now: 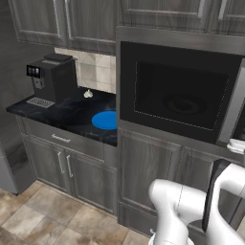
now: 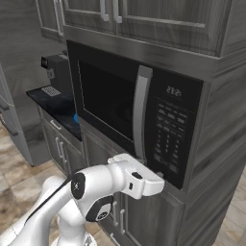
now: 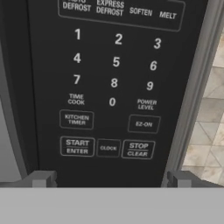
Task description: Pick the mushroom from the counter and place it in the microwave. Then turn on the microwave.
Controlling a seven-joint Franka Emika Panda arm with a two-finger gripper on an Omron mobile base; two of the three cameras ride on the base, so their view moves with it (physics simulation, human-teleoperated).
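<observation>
Dark kitchen, microwave point(image 2: 134, 115) door shut, end effector point(image 3: 111, 179) open and empty, aimed close at the START button point(image 3: 77, 146), probably to switch on.

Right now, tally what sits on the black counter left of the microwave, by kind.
Coffee machine: 1
Blue plate: 1
Whitish garlic-like lump: 1
Total: 3 on the counter.
</observation>
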